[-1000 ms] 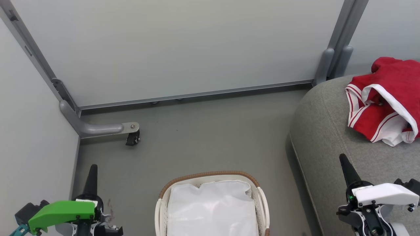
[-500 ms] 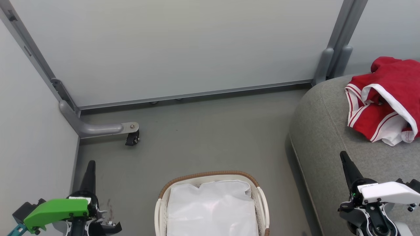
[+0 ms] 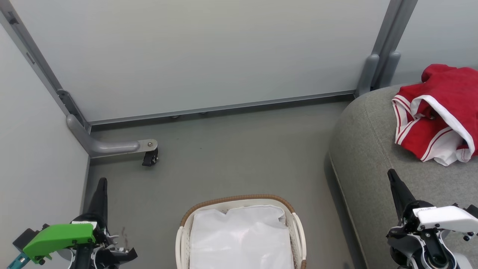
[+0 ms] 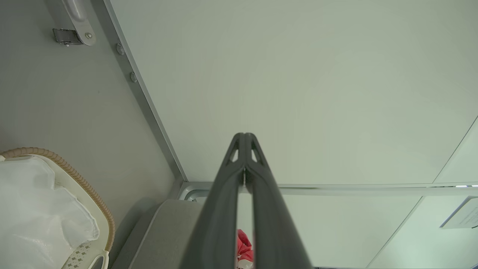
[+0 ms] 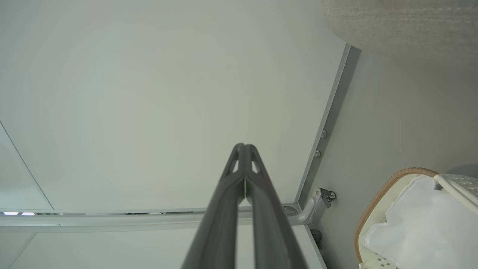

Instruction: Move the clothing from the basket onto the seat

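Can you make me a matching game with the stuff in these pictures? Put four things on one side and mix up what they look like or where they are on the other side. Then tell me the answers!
Things:
1. clothing
2. basket
3. left gripper
4. seat

Descriptions:
A. on the floor, with a white liner inside
B. red with white stripes, heaped on something grey
C. shut, with a green cover behind its fingers
D. grey fabric with a rounded corner

Pairs: 1-B, 2-A, 3-C, 4-D.
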